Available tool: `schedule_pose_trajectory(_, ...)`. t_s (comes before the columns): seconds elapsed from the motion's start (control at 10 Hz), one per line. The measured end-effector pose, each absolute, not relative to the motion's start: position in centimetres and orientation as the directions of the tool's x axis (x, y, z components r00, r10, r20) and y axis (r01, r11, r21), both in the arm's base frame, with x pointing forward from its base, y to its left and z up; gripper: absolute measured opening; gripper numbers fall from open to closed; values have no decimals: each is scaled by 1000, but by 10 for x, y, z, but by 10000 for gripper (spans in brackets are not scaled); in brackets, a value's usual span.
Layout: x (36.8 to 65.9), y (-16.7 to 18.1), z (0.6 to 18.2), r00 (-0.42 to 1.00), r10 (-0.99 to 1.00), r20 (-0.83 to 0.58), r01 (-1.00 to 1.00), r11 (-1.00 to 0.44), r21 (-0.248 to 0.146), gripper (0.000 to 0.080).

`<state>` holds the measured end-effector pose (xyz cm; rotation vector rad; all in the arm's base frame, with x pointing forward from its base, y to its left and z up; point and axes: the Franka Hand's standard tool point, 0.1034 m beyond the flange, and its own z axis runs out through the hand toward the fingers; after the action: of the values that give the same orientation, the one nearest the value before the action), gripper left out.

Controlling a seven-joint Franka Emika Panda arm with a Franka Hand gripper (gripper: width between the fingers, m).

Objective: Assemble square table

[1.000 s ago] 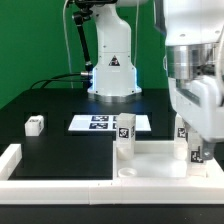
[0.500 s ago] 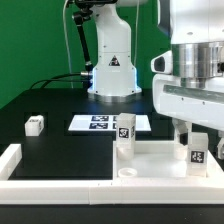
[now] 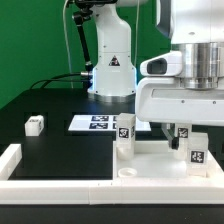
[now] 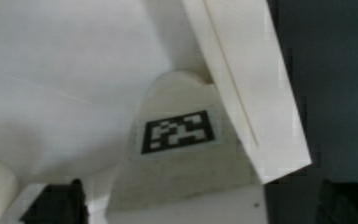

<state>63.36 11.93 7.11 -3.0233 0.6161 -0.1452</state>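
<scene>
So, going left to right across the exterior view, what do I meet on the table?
small loose leg → marker board → upright tagged leg → rightmost tagged leg. The border rail and tabletop span too much of the view to place in the order.

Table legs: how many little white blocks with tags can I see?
4. One small white plastic block leg lies alone on the black table, exterior view's left. Two stand on the white square tabletop panel, one left, one right. A fourth, behind the right one, is partly hidden.
</scene>
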Motion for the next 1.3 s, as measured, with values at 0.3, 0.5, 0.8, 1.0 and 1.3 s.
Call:
schedule_pose_trajectory(0.3,633,120,71,869,-489,72,-484,-872,-80,382)
schedule_pose_trajectory(0.5,633,118,70,802,-595,61,-589,-803,-86,291)
schedule_pose_trajectory(0.8,630,117,72,480,-877,-7,-875,-479,-71,291)
schedule_pose_trajectory(1.0,632,120,69,173,-984,-46,-984,-172,-39,291)
schedule_pose_trajectory(1.3,632,118,69,-107,-991,-75,-993,109,-35,291)
